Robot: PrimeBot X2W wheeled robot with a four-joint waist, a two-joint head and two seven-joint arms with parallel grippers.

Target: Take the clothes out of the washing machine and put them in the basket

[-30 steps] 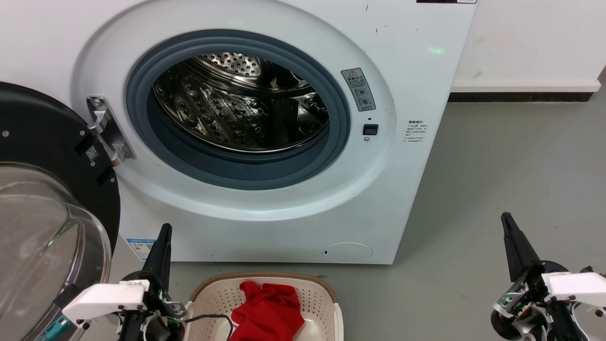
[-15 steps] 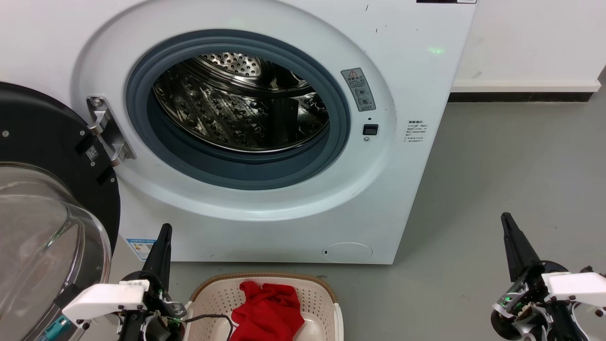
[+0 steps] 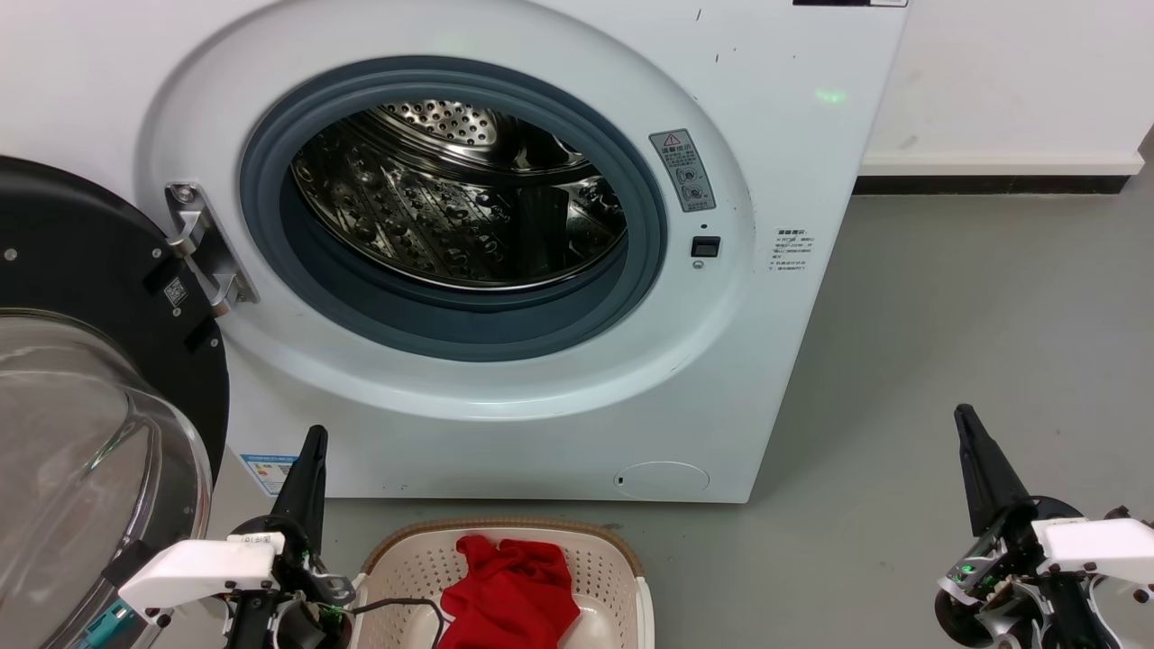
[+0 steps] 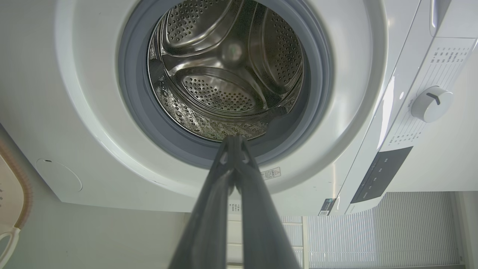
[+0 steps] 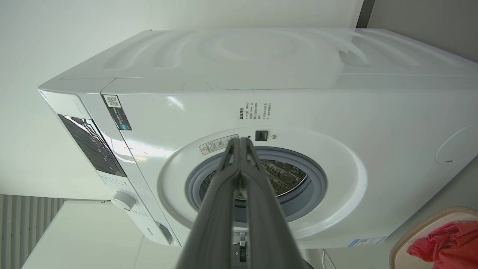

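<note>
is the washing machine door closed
No, the door of the washing machine stands swung open at the left, its drum exposed.

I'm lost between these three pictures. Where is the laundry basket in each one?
Head view: the basket sits at the bottom centre, on the floor before the washing machine, with red clothes in it.
Left wrist view: a sliver of the basket at the lower left edge.
Right wrist view: the basket in the bottom right corner.
Shared landmark: the machine's grey door ring.

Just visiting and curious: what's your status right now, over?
Left tool shut, empty. Right tool shut, empty. Red clothes in basket; none seen in washing machine drum. Door open, path unobstructed.
</note>
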